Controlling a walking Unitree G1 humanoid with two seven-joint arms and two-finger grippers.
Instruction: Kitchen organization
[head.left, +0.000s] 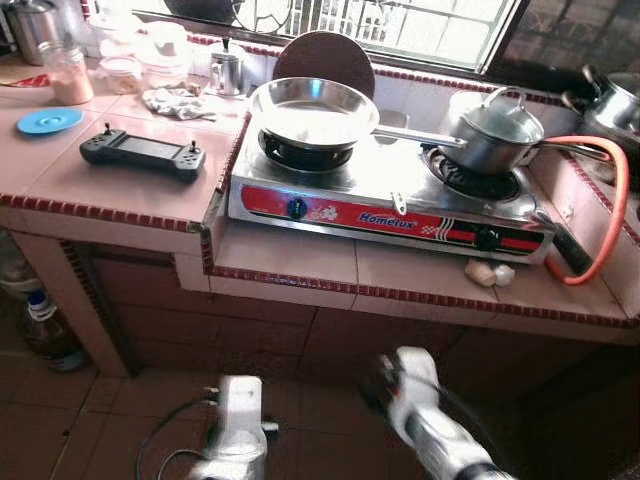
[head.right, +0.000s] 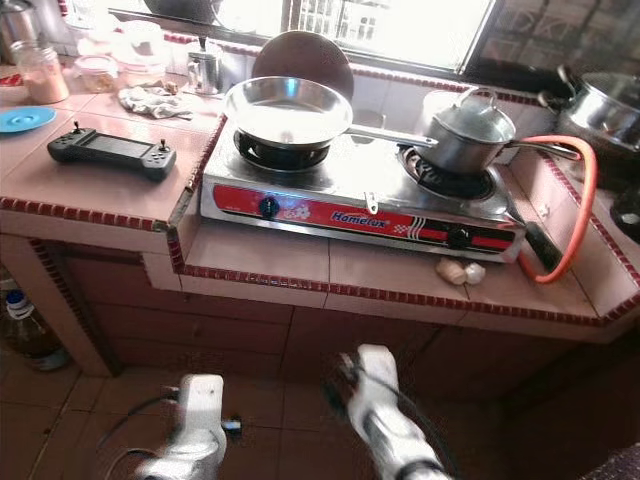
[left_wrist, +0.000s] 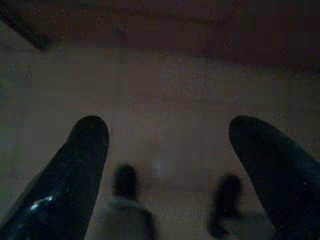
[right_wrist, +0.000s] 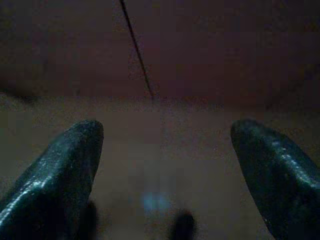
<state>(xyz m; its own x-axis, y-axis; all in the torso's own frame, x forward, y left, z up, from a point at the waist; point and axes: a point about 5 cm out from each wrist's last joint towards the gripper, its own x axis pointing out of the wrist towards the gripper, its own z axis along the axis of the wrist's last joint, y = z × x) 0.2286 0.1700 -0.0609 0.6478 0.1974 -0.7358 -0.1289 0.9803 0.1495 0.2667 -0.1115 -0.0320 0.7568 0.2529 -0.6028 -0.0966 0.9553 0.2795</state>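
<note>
Both arms hang low before the tiled counter (head.left: 300, 265); left gripper (left_wrist: 165, 165) and right gripper (right_wrist: 162, 170) gape empty. At twelve o'clock, the shiny steel frying pan (head.left: 313, 110) sits on the two-burner stove (head.left: 385, 205), ready for tidying.

Stove (head.left: 385, 205) sits on the lower counter (head.left: 330, 268). Frying pan (head.left: 314, 110) on left burner, lidded pot (head.left: 495, 130) on right burner. Round board (head.left: 325, 58) stands behind the pan. Hose (head.left: 606, 215) loops right of stove. Game controller (head.left: 143, 153) on raised counter left of stove; plate (head.left: 49, 121) further left, jar (head.left: 68, 72) behind the plate. Bottle (head.left: 45, 325) on floor below, at left.
</note>
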